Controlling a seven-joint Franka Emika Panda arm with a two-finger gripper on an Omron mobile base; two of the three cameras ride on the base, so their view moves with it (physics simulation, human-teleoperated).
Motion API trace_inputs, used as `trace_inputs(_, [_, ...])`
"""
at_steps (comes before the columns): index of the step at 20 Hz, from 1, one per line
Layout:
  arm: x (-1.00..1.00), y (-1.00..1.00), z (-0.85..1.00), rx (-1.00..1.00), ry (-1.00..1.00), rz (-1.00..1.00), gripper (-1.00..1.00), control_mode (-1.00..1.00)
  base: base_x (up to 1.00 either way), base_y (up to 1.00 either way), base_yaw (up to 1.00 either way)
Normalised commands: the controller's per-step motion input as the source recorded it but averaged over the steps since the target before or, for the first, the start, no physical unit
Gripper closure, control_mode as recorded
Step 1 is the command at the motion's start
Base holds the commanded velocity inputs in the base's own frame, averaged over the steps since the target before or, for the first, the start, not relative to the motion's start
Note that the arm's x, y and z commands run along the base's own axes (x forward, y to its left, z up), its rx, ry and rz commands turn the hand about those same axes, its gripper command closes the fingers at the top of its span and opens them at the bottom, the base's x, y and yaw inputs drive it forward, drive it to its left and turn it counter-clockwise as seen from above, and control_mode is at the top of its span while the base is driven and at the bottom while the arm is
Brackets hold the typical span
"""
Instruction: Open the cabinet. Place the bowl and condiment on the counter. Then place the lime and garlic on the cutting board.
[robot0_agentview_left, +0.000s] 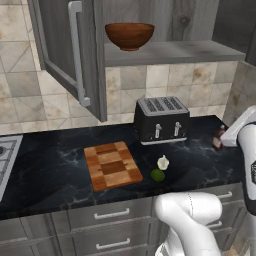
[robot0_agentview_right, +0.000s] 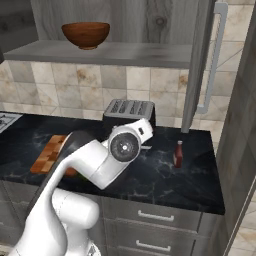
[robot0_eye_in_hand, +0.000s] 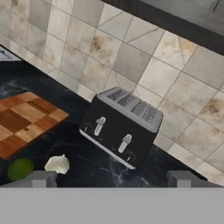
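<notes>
The cabinet (robot0_agentview_left: 60, 45) stands open, its doors swung out to both sides. On its shelf sits the reddish-brown bowl (robot0_agentview_left: 129, 35) (robot0_agentview_right: 86, 34). The small dark red condiment (robot0_agentview_right: 178, 153) stands upright on the black counter (robot0_agentview_left: 50, 170), right of the toaster. The garlic (robot0_agentview_left: 163, 162) (robot0_eye_in_hand: 57, 164) and the lime (robot0_agentview_left: 158, 174) (robot0_eye_in_hand: 19, 168) lie side by side on the counter, just right of the checkered cutting board (robot0_agentview_left: 112, 165) (robot0_eye_in_hand: 24, 122). My gripper (robot0_eye_in_hand: 113, 179) is open and empty, above the counter and facing the toaster, with the garlic beside its left fingertip (robot0_eye_in_hand: 41, 178).
A black four-slot toaster (robot0_agentview_left: 161, 119) (robot0_eye_in_hand: 122, 127) stands against the tiled wall under the shelf. A stove corner (robot0_agentview_left: 6, 155) is at the far left. Grey drawers (robot0_agentview_left: 112, 215) run below the counter. The right cabinet door (robot0_agentview_right: 210, 65) hangs open over the counter's right end.
</notes>
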Motion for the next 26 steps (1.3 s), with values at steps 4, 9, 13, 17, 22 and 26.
trace_inputs(4, [-0.14, 0.71, 0.14, -0.31, 0.06, 0.12, -1.00, -1.00, 0.00, 0.00, 0.00])
trace_inputs(9, [-0.24, 0.35, 0.48, -0.34, 0.08, 0.27, -1.00, -1.00, 0.00, 0.00, 0.00])
trace_inputs(13, [-0.28, 0.06, 0.55, -0.30, 0.00, 0.42, -1.00, -1.00, 0.00, 0.00, 0.00])
trace_inputs(17, [-0.29, 0.00, 0.60, -0.25, -0.01, 0.47, -1.00, -1.00, 0.00, 0.00, 0.00])
trace_inputs(22, [-0.15, 0.10, 0.42, -0.22, -0.04, 0.44, -1.00, -1.00, 0.00, 0.00, 0.00])
trace_inputs(26, [-0.01, 0.23, 0.33, -0.19, -0.12, 0.35, -1.00, -1.00, 0.00, 0.00, 0.00])
